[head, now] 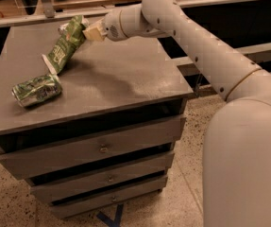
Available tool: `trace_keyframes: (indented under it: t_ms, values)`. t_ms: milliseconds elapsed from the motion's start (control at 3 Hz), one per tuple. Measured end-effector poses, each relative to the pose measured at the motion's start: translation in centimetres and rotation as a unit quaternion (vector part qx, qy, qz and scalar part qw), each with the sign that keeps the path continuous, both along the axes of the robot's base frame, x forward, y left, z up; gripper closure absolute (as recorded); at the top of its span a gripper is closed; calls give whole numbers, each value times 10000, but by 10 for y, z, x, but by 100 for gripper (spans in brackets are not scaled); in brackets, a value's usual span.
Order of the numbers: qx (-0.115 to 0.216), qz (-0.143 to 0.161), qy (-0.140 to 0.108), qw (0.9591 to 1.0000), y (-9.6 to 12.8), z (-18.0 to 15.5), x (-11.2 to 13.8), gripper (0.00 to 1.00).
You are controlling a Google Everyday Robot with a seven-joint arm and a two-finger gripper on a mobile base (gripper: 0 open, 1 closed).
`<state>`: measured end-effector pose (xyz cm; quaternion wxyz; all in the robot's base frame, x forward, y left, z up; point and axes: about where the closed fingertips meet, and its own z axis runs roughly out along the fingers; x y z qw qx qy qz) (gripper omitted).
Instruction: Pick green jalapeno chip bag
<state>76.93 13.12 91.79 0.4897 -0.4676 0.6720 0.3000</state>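
The green jalapeno chip bag [63, 47] hangs tilted above the grey cabinet top [106, 74]. Its upper right end is pinched in my gripper [85, 31], and its pale lower end [47, 65] is near or just touching the surface. My gripper is at the back left of the top, shut on the bag's upper end. My white arm reaches in from the right.
A crushed green-and-silver can [37, 90] lies at the left front of the top. Another crushed can [65, 27] lies behind the bag at the back. The cabinet has drawers [102, 148] below. A dark shelf runs behind and to the right.
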Motion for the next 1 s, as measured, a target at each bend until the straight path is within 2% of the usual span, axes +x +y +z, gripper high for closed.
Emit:
trace_keyframes:
  t_ms: [333, 667, 1000]
  values:
    - [556, 138, -189, 9982, -6, 34, -5, 100]
    - [1013, 95, -383, 9941, -26, 78, -11, 100]
    - [1013, 96, -383, 9941, -25, 78, -11, 100]
